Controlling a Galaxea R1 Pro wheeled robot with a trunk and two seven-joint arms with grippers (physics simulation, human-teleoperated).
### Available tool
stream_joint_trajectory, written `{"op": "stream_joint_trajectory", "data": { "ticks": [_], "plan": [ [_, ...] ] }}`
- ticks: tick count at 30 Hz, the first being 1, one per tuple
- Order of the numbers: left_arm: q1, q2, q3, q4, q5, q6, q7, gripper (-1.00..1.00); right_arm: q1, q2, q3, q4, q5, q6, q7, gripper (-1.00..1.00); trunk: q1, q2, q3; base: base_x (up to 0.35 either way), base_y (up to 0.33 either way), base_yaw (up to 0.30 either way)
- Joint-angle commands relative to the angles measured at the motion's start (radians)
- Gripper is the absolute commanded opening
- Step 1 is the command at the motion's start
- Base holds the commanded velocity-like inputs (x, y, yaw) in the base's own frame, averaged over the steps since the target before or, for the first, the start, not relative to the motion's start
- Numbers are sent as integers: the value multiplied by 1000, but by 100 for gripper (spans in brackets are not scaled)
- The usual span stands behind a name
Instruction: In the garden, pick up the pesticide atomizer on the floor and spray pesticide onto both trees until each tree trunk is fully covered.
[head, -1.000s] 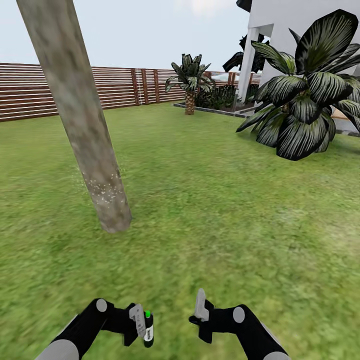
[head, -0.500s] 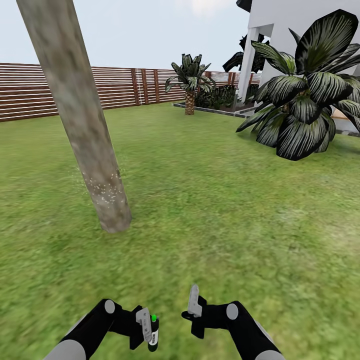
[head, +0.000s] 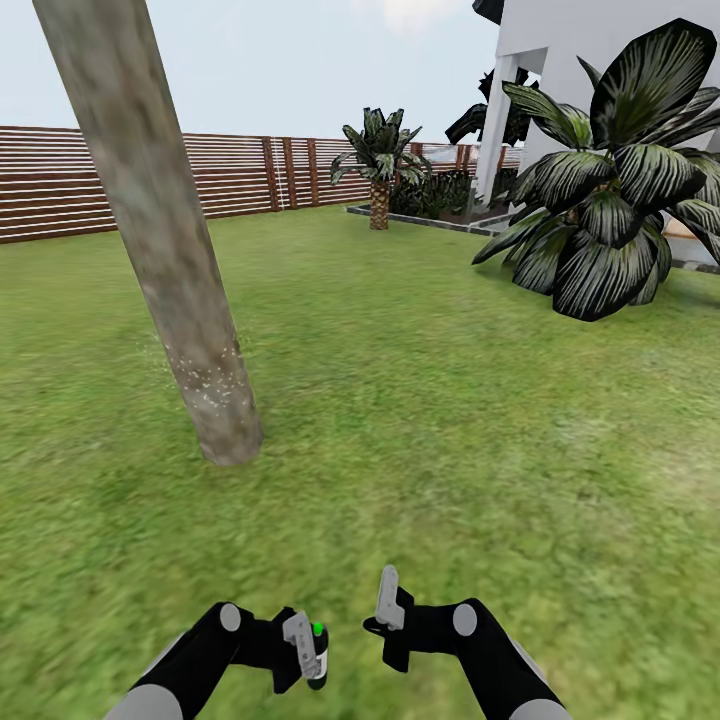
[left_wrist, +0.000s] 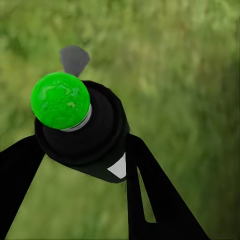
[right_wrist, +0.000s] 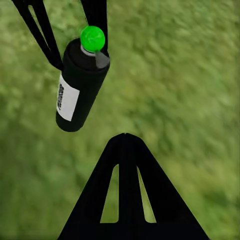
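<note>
The pesticide atomizer (head: 316, 660), a dark bottle with a white label and a green tip, hangs low over the grass with my left gripper (head: 308, 655) shut on it. In the left wrist view its green tip (left_wrist: 60, 100) sits between the two black fingers (left_wrist: 150, 200). The right wrist view shows the atomizer (right_wrist: 80, 87) tilted above the floor (right_wrist: 190, 100). My right gripper (head: 388, 585) is shut and holds nothing, a short way right of the bottle. A tree trunk (head: 150, 220) leans ahead on the left, with white pesticide specks (head: 208, 378) on its lower part.
A brown slat fence (head: 60, 190) closes the lawn at the back. A short palm (head: 379, 160) stands by a planter edge far ahead. A large dark-leaved plant (head: 610, 200) and a white house wall (head: 560, 40) are at the right. Open grass (head: 430, 400) lies ahead.
My left gripper has shifted right and slightly down with the atomizer. The right gripper moved a little left early on, then stayed. The tree trunk and the view are unchanged.
</note>
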Motion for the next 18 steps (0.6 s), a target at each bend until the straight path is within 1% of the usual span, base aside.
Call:
{"op": "stream_joint_trajectory", "data": {
  "ticks": [1, 6, 9, 11, 14, 18],
  "plan": [
    [0, -3, 1, 3, -10, -10, 0, -100, -1, 2, -7, -1, 8, -5, 5, -100, 0, 0, -1, 0, 0, 0],
    [-1, -23, 1, 32, -17, -10, 4, -100, -1, 2, -7, -1, 8, -5, 5, -100, 0, 0, -1, 0, 0, 0],
    [-1, -28, 1, 35, -13, -10, 37, -100, -1, 2, -7, -1, 8, -6, 5, -100, 0, 0, -1, 0, 0, 0],
    [-1, -31, 0, 50, -14, -10, 48, -100, -1, 2, -7, 0, 8, -5, 5, -100, 0, 0, -1, 0, 0, 0],
    [-1, -35, -1, 56, -12, -10, 52, -100, -1, 2, -7, 0, 8, -5, 5, -100, 0, 0, -1, 0, 0, 0],
    [-1, -49, 0, 57, -10, -10, 53, -100, -1, 2, -6, 1, 8, -6, 5, -100, 0, 0, -1, 0, 0, 0]
  ]
}}
